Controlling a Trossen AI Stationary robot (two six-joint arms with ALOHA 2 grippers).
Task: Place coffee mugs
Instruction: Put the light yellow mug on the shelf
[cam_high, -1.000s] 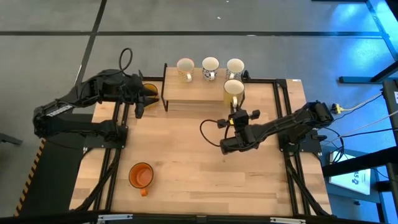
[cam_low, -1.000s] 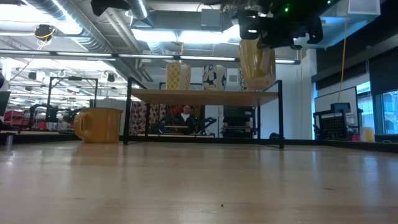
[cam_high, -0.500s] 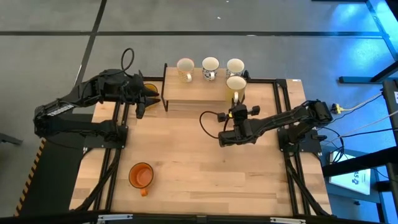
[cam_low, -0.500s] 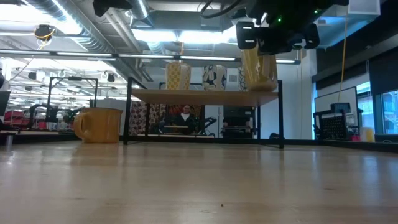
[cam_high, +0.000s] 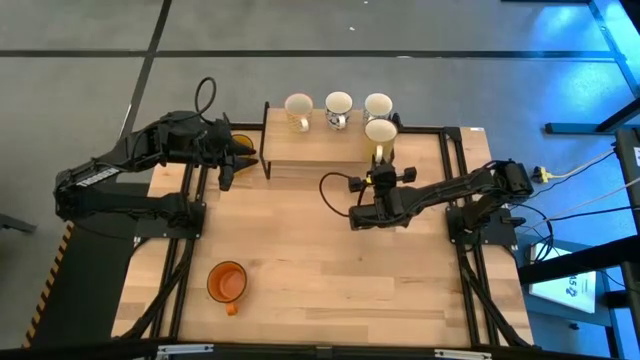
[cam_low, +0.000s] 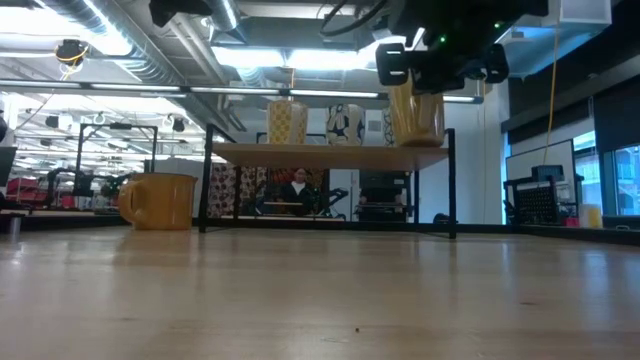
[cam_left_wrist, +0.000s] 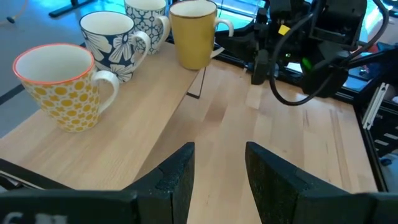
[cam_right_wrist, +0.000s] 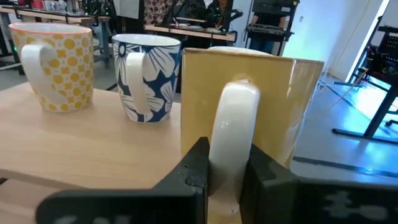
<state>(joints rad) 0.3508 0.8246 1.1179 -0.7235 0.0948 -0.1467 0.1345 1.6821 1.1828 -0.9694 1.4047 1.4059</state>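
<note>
My right gripper (cam_high: 381, 162) is shut on a mustard mug with a white handle (cam_right_wrist: 252, 112), held upright over the near right part of the wooden rack (cam_high: 310, 148). Its base (cam_low: 416, 142) is at the shelf top; whether it touches, I cannot tell. Three patterned mugs stand along the rack's far edge: yellow-dotted (cam_left_wrist: 59, 87), blue-flowered (cam_left_wrist: 112, 43), and a third (cam_high: 378, 105). An amber mug (cam_low: 160, 200) stands on the table left of the rack, beside my open left gripper (cam_high: 226, 168). An orange mug (cam_high: 227, 283) sits near the table's near left edge. My right gripper pinches the mustard mug's white handle (cam_right_wrist: 231, 134) between its two fingers (cam_right_wrist: 198, 167). The fingers come level from the table's near side, one on each side of the handle loop. The mug stands upright with its handle toward the near edge.
The rack's black frame posts (cam_low: 450, 185) stand at its corners. Black rails (cam_high: 452, 180) run along the table's right and left sides. Bare wood lies between the rack and the orange mug. A person (cam_low: 296, 188) sits in the room beyond the table.
My right gripper has carried the mustard mug toward the table's far edge, from over the rack's near edge further in over the shelf. The mug hung slightly tilted a second ago and is now upright. The left arm has kept still.
</note>
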